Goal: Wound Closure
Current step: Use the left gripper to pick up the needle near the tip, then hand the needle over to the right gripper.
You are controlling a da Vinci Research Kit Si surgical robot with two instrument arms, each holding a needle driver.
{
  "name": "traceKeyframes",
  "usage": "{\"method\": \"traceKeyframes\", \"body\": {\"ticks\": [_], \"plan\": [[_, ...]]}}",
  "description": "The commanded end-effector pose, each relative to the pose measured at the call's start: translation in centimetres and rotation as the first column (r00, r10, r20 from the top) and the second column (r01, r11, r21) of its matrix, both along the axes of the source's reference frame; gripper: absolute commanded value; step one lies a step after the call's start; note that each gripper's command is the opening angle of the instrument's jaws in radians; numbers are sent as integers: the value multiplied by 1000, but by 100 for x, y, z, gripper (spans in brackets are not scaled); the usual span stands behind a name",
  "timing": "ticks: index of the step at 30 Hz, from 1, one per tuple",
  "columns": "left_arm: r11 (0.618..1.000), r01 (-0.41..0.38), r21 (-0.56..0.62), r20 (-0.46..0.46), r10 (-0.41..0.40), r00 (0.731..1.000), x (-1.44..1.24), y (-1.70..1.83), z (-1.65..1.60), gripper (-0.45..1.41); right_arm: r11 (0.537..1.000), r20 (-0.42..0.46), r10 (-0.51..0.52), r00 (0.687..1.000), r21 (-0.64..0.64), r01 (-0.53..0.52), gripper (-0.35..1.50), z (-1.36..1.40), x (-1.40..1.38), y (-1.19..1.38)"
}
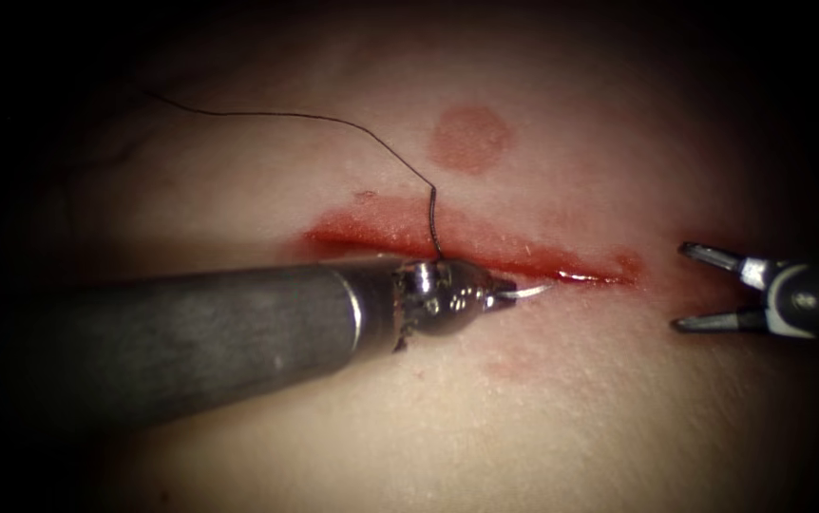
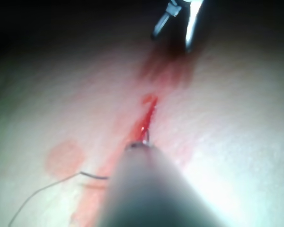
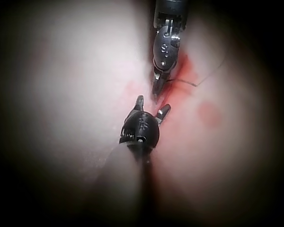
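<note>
The tissue (image 1: 542, 418) carries a long horizontal cut (image 1: 485, 249) wet with red fluid. My left tool (image 1: 504, 291) lies along the cut's near edge, jaws shut on the curved needle (image 1: 530, 291) near one end. A short silver stretch of needle pokes out toward the cut's right part, at the cut's lip. The needle's dark rear part rises from behind the left tool's wrist, and from its upper end dark thread arcs away to the upper left. My right tool (image 1: 699, 288) waits just past the cut's right end, jaws open, holding nothing. The right wrist view shows the right tool (image 3: 150, 108) open, facing the left tool (image 3: 157, 90).
A round reddish mark (image 1: 469, 139) sits on the tissue beyond the cut. A fainter pink spot (image 1: 514, 364) lies on the near side, below the needle. The left tool's grey shaft (image 1: 162, 337) crosses the left half of the endoscope view.
</note>
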State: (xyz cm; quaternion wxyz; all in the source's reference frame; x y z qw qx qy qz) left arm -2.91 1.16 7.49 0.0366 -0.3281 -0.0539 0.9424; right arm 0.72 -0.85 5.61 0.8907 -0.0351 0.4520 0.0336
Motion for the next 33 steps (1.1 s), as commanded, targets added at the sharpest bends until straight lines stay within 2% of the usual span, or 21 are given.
{"method": "traceKeyframes", "body": {"ticks": [1,8,13,16,22,30,31,33], "plan": [[1000,8,-10,20,-7,1000,-1,0,2,-35,1000,-5,0,1000,2,0,86,5,4,-5],[997,38,-72,140,-27,990,31,12,-31,-35,1000,-1,6,1000,12,-6,88,1,6,-3],[995,4,-95,256,21,966,46,11,-45,-35,1000,0,15,1000,13,-15,90,0,10,0],[994,-13,-113,317,49,947,52,6,-48,-35,1000,8,17,1000,15,-17,90,2,16,3],[987,-25,-157,431,91,898,72,-2,-56,-35,999,1,3,1000,45,-3,101,12,47,9],[983,-10,-183,531,107,841,91,-7,-63,-35,993,16,-14,1000,120,12,95,32,74,6],[983,-11,-185,545,111,831,92,-7,-63,-35,991,15,-6,1000,134,4,95,35,75,6],[981,-14,-192,593,127,795,94,-8,-64,-35,981,19,23,1000,190,-27,93,47,72,7]]}}
